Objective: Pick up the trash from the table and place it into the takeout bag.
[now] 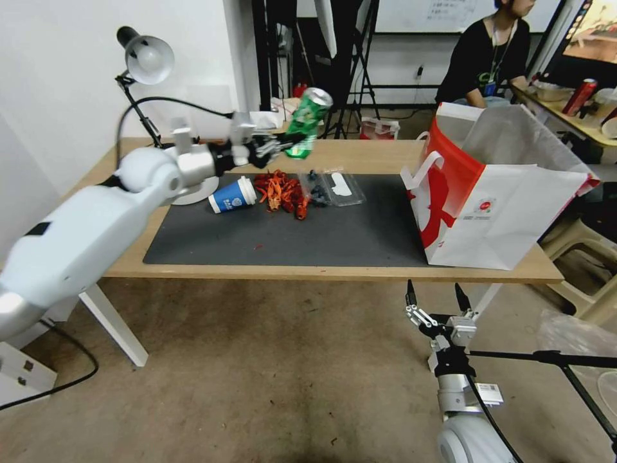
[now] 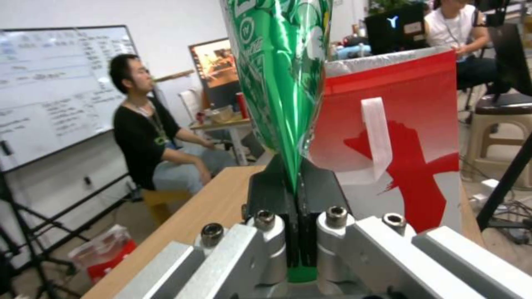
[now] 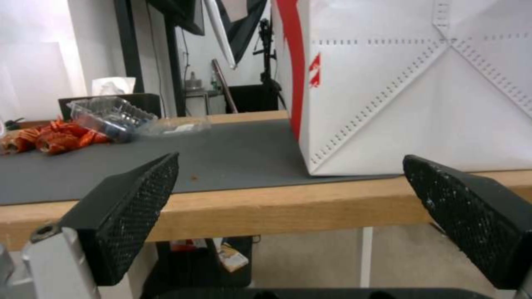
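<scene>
Foil lining of the takeout bag (image 1: 508, 193) we plainly see. Our left gripper (image 1: 283, 146) pinches 1 crushed green drink can (image 1: 307, 122) above the worktop (image 1: 334, 270); right gripper (image 1: 434, 297) gapes wide below its edge.

A white desk lamp (image 1: 146, 59) stands at the far left corner, its round base (image 1: 196, 190) on the wood. A pile of red crayfish shells (image 1: 281, 190) lies on the dark mat, touching an open clear plastic clamshell tray (image 1: 333, 188) holding dark berries.
</scene>
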